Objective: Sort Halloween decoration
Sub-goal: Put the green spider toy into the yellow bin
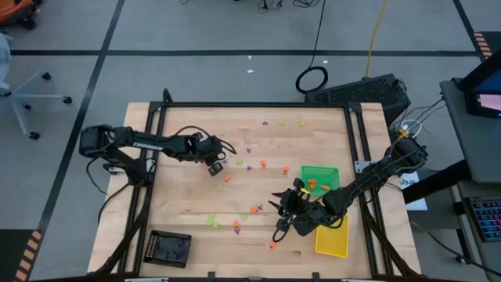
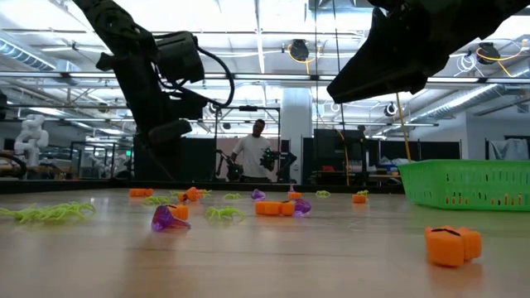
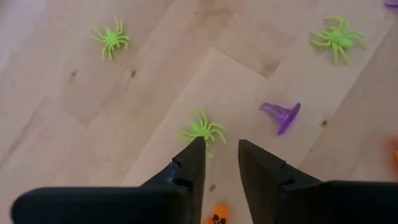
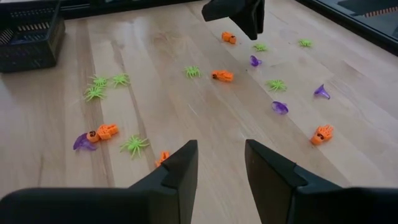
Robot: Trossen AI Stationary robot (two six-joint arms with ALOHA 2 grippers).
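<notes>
Clearly mid-sort: left gripper (image 3: 217, 152) poised over the table (image 1: 188, 211), fingers parted with nothing between, a lime green spider (image 3: 204, 130) just ahead of the tips, probably the next pick. Right gripper (image 4: 221, 155) hovering beside the green tray (image 1: 329, 171), fingers likewise apart and empty. Orange trinkets (image 1: 313, 185) already in that tray, suggesting sorting by colour. Remaining orange, purple and green decorations (image 4: 222, 76) scattered across the tabletop between both arms.

left arm: stretched toward table middle | left gripper (image 3: 217, 155): pointing down, fingers parted, nothing between | right arm: bent inward | right gripper (image 4: 221, 158): fingers apart, empty
</notes>
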